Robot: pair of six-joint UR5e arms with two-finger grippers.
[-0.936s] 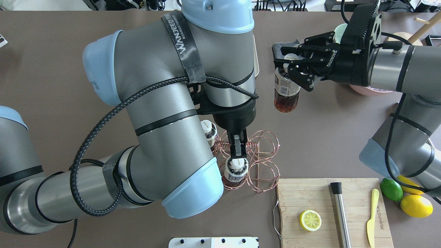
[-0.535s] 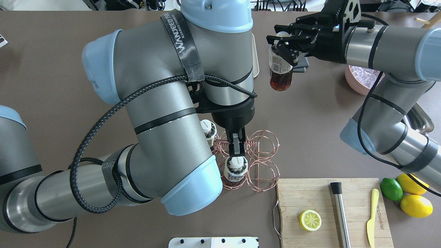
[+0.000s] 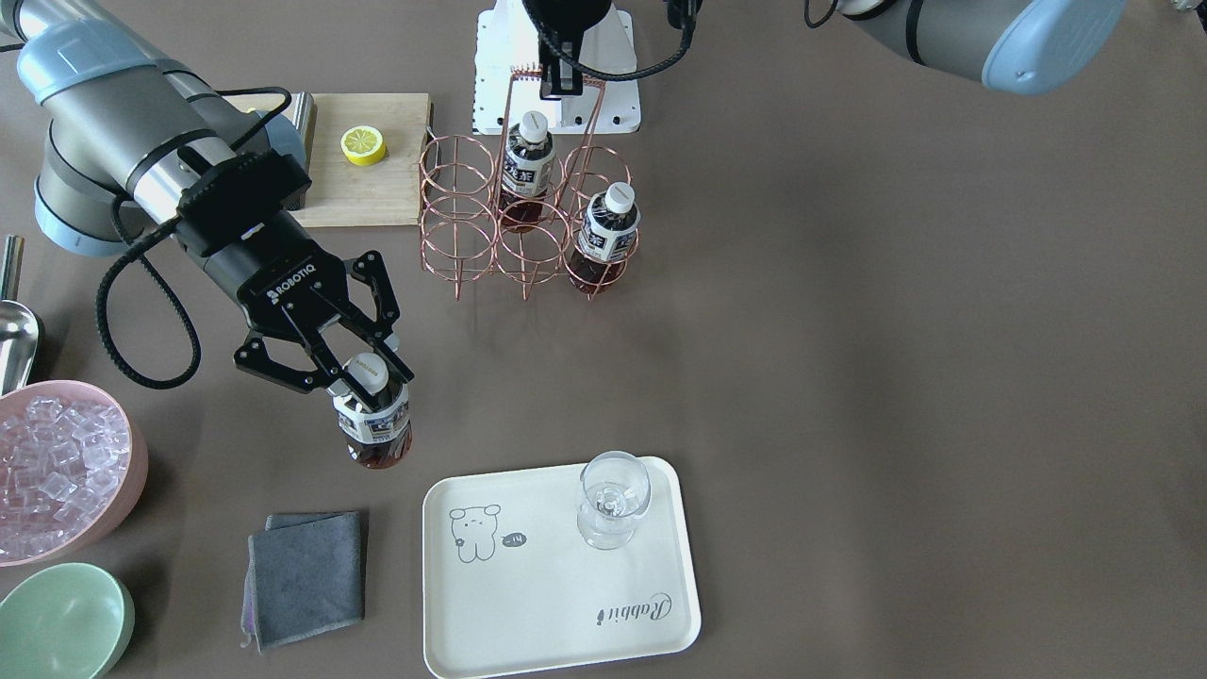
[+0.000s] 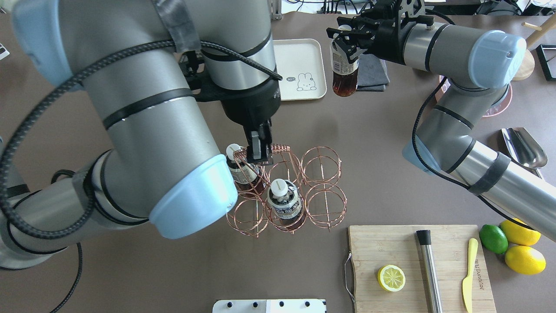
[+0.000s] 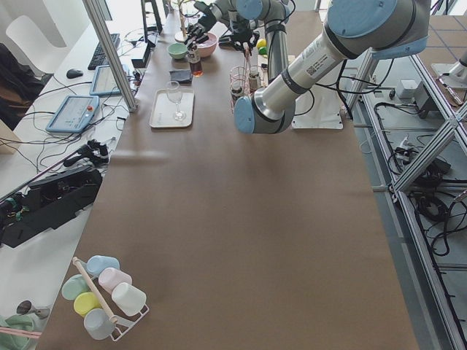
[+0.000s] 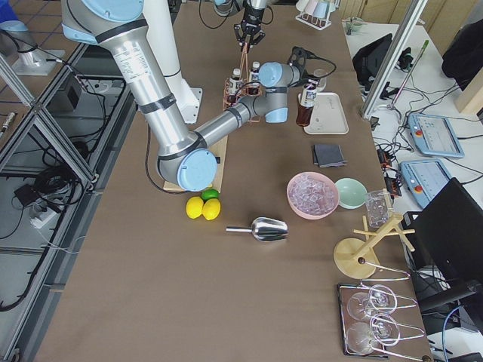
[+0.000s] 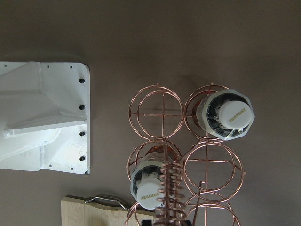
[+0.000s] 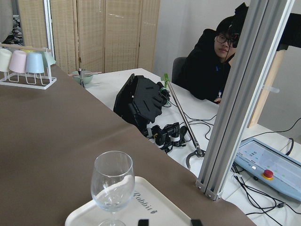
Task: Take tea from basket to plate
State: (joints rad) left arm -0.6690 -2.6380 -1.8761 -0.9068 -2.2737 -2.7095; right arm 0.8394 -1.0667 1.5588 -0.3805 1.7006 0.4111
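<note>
My right gripper (image 3: 363, 377) is shut on the neck of a tea bottle (image 3: 375, 429) and holds it upright above the table, just beside the cream plate (image 3: 556, 613). In the overhead view the gripper (image 4: 345, 37) and bottle (image 4: 344, 76) hang between the plate (image 4: 299, 58) and a grey cloth. Two more teas (image 3: 526, 160) (image 3: 608, 226) stand in the copper wire basket (image 3: 462, 236). My left gripper (image 4: 259, 153) is shut on the basket's handle top. The left wrist view looks down on the basket (image 7: 155, 110) and both caps.
A wine glass (image 3: 613, 500) stands on the plate. The grey cloth (image 3: 304, 575), a pink ice bowl (image 3: 57, 471) and a mint bowl (image 3: 61, 622) lie near it. A wooden board (image 4: 447, 278) with a lemon half, a muddler and a knife lies beside the basket.
My right gripper has carried its tea bottle farther from the basket to beside the plate. My left arm has risen and moved left, and the basket has shifted left with it.
</note>
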